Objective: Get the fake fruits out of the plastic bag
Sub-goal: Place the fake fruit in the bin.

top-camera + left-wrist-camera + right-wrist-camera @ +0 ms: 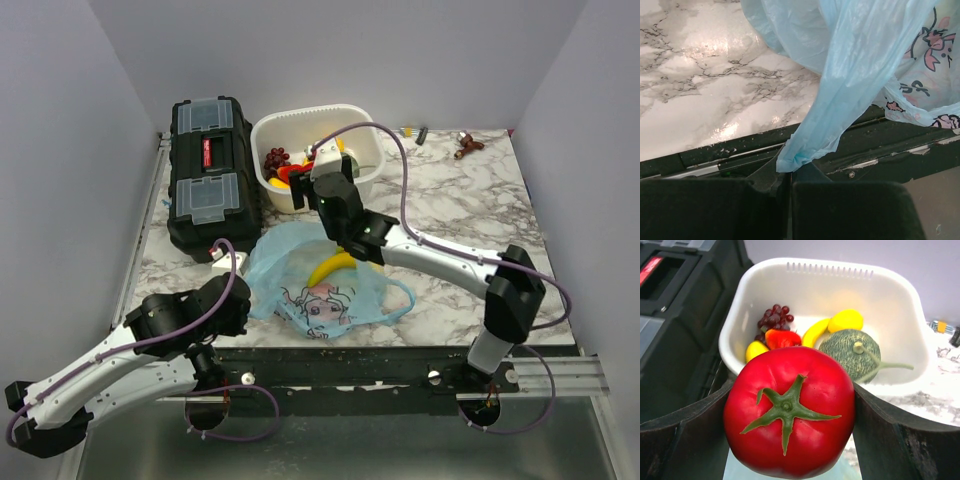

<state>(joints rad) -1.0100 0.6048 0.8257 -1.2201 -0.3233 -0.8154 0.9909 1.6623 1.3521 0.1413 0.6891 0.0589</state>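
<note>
My right gripper point(792, 432) is clamped on a red tomato point(789, 400), one finger pressed to each flank, its green stalk facing my wrist camera. The tomato fills the gap between the jaws completely.

Straight ahead and lower lies the white tub point(805, 290), its near rim hidden behind the tomato. In it sit the grape bunch point(772, 320), a red piece point(781, 338), the melon point(850, 352) and some yellow fruit. From above, my jaws hang over the tub's near side, so I judge that the coming move is a short reach forward, then opening the jaws. The free floor is ahead to the right, beyond the melon.

My left gripper point(788, 197) is shut on a bunched strip of the plastic bag point(850, 75), which rises taut from between the fingers over the table point(700, 105) edge. I read this as holding the bag steady.

Behind my right wrist, the bag lies near the front edge with a banana point(335, 268) showing in it. Its long axis runs from near-left to far-right, partly under my right forearm. My right arm is the nearer one to it, and I would have to draw back towards my base to reach it.
</note>
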